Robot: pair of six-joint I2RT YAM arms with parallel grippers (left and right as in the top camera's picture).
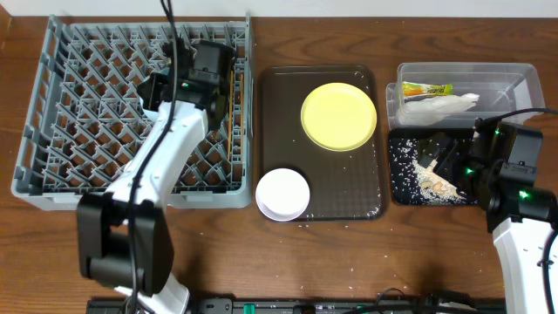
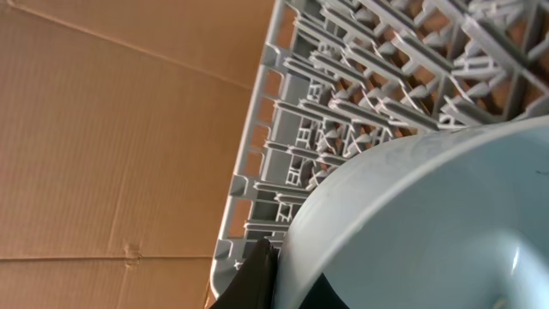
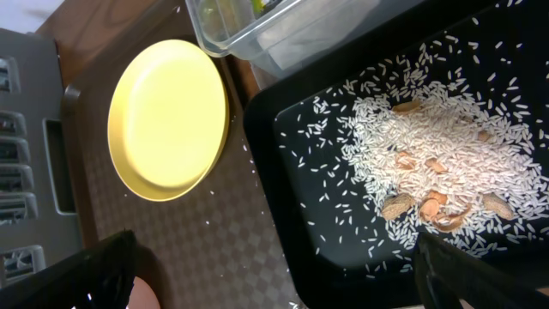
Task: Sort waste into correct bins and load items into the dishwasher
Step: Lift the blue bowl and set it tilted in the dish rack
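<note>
Left hand (image 1: 212,85) is over the rack (image 1: 52,113), on the side next to the brown tray (image 1: 279,87). It's pinched shut on the rim of the blue bowl (image 2: 429,223). Bowl is tilted over the pegs near the rack wall; can't tell if it touches yet.

Step as I read it: seat the bowl. Come down slow, slot the rim between two peg rows, let it lean, and open only once the pegs carry it. Risk: rim lands on a peg tip and rolls.

Mid bench (image 1: 349,253): yellow plate (image 1: 338,115) on the brown tray, white bowl (image 1: 283,193) at its near-left corner. Neither is loaded.

Right: tub (image 1: 523,78) holds the wrapper (image 1: 427,89) and napkin (image 1: 445,106). Right hand (image 3: 274,249) is wide and empty over the black tray (image 1: 401,192) of rice (image 3: 429,146).
</note>
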